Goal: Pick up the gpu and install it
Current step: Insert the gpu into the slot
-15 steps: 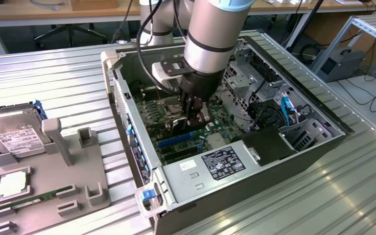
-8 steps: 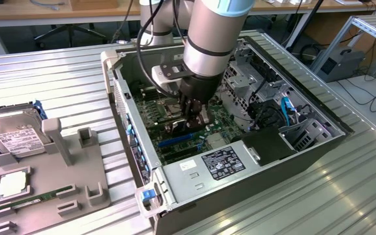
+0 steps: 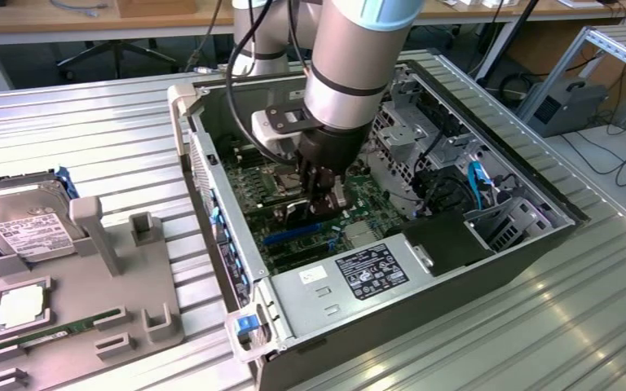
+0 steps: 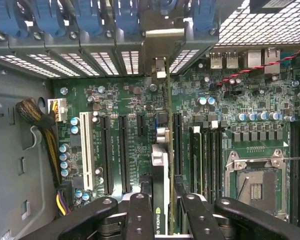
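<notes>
The gripper [image 3: 319, 208] grips the gpu [image 3: 336, 198] inside the open computer case [image 3: 400, 326].
Exterior view: jaws narrow on the upright gpu, over the motherboard [image 3: 373, 204] near the case's middle. Wrist view: the gpu [image 4: 160, 185] stands edge-on between the fingers [image 4: 140, 220], its bracket [image 4: 160, 65] at the case's slotted rear wall.

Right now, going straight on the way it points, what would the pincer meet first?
The gpu held in the pincer leads, and would likely meet the motherboard first; depth is unclear.
</notes>
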Available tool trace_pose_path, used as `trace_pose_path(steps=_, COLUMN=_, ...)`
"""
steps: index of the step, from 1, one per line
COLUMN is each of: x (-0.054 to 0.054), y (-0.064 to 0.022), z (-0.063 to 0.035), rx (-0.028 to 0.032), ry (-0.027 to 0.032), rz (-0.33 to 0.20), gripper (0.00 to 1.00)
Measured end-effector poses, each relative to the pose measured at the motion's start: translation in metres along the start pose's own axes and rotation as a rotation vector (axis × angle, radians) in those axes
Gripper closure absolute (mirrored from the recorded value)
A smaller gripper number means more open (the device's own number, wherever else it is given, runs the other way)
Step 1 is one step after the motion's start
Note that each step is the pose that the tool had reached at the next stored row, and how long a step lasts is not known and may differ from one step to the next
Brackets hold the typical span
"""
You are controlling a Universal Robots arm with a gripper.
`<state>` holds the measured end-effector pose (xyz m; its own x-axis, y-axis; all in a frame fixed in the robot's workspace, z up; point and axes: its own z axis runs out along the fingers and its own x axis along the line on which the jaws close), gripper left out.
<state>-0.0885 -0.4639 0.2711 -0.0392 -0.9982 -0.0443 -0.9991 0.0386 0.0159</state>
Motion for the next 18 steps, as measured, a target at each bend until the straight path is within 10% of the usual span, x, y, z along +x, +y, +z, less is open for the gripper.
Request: trace_pose_path(steps=18, x=0.0017, y=0.0018, z=0.0064, rx=0.0001, ry=-0.0002, rz=0.000, gripper=0.73)
